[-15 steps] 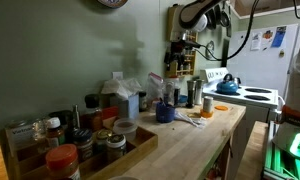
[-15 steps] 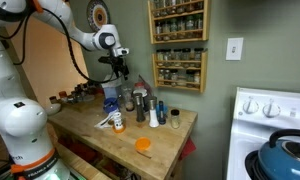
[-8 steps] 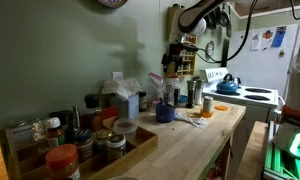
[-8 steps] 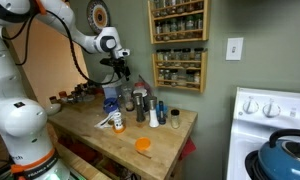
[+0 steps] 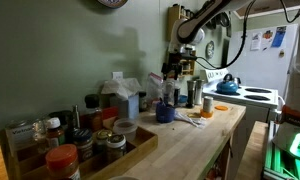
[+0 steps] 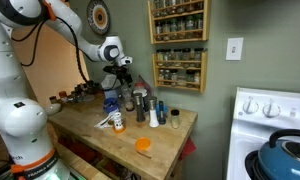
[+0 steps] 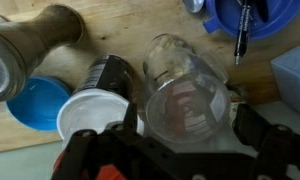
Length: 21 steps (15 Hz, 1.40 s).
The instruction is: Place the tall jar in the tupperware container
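Observation:
In the wrist view the tall jar (image 7: 185,100) is seen from above: clear glass with light tan contents, standing on the wooden counter. My gripper (image 7: 190,125) is open, with one black finger (image 7: 128,125) on each side of the jar's top. I cannot tell if the pads touch the glass. In both exterior views the gripper (image 5: 173,72) (image 6: 125,82) hangs just above the cluster of jars at the wall. I can pick out the tupperware container by the wooden tray in exterior view 1.
Next to the jar stand a dark bottle with a white cap (image 7: 90,112), a blue lid (image 7: 35,102), a metal grinder (image 7: 35,40) and a blue bowl (image 7: 245,15). A wooden tray of mostly dark-lidded jars (image 5: 80,145) fills one end of the counter. An orange lid (image 6: 142,144) lies near the counter's front edge, and a stove (image 6: 280,130) stands beside the counter.
The gripper has come down towards the cluster of jars by the wall and shifted slightly sideways. Nothing on the counter has moved.

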Motion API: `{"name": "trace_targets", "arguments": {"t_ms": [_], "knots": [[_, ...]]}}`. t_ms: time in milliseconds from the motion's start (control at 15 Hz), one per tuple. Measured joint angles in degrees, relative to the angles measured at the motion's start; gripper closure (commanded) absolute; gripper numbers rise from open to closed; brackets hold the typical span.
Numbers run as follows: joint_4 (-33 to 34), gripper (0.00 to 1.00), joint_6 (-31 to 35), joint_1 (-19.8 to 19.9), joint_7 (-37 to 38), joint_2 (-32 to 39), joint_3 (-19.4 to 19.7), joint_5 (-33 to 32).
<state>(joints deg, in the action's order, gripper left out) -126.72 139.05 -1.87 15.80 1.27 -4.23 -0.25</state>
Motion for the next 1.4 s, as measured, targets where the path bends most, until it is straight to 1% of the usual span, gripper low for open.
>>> {"name": "trace_targets", "arguments": {"t_ms": [667,733,800,933,1000,1200,1400], "knots": [[0.2,0.00,0.3,-0.7,-0.1,2.8,0.0,-0.5],[0.4,0.05,0.4,-0.8,-0.1,3.2,0.0,-0.8],[0.6,0.28,0.4,-0.9,-0.1,3.7,0.0,-1.1],[1.1,0.31,0.4,-1.1,-0.1,4.4,0.0,-1.6],[1.4,0.35,0.6,-1.2,-0.1,4.6,0.0,-1.9],[2.2,0.38,0.5,-1.5,0.2,5.0,0.0,-3.8],[2.4,0.38,0.1,-1.8,-0.2,4.7,0.0,-4.7]]}}
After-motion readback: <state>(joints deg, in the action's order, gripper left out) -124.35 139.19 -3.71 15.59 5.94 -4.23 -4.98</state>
